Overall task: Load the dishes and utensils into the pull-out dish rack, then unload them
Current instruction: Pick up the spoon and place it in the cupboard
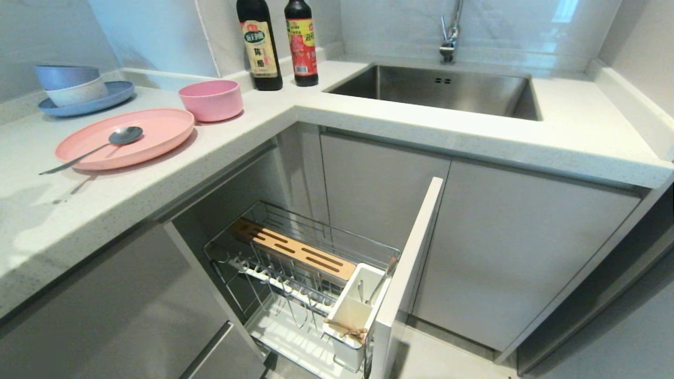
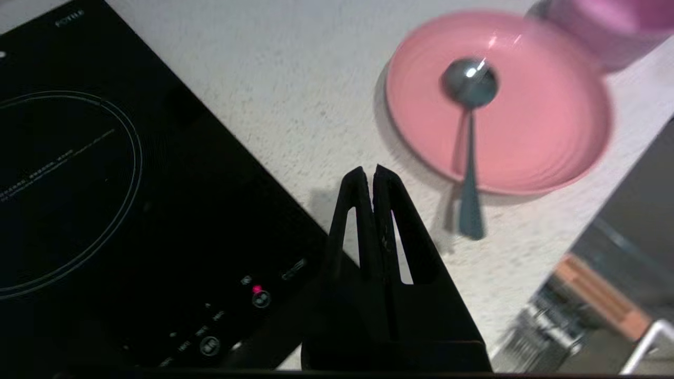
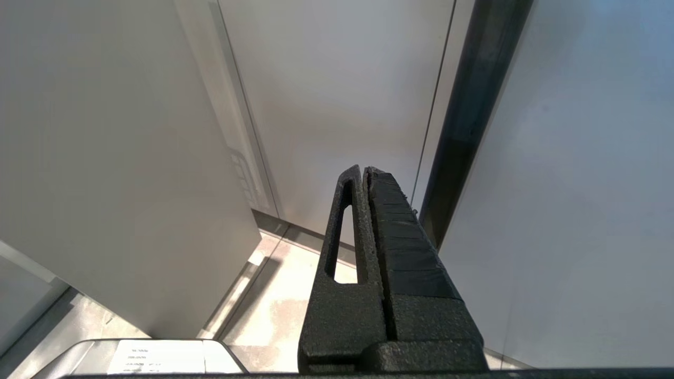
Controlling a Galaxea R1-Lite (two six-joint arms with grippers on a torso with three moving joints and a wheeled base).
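On the left counter lies the pink plate (image 1: 126, 138) with the metal spoon (image 1: 113, 141) across it, its handle sticking out over the rim. The pink bowl (image 1: 210, 99) stands just behind the plate. Below the counter the pull-out dish rack (image 1: 295, 263) is drawn out, with its white utensil cup (image 1: 358, 310) at the near end. Something light and wooden shows at the cup's near rim. My left gripper (image 2: 368, 171) is shut and empty above the counter, short of the spoon (image 2: 468, 105) and plate (image 2: 526, 131). My right gripper (image 3: 363, 169) is shut, low by cabinet fronts. Neither arm shows in the head view.
A blue plate with stacked bowls (image 1: 79, 97) sits at the far left. Two dark bottles (image 1: 259, 45) stand in the corner, beside the sink (image 1: 437, 89) and tap (image 1: 450, 31). A black induction hob (image 2: 105, 210) lies beside the left gripper. The rack's grey front panel (image 1: 408, 279) juts out.
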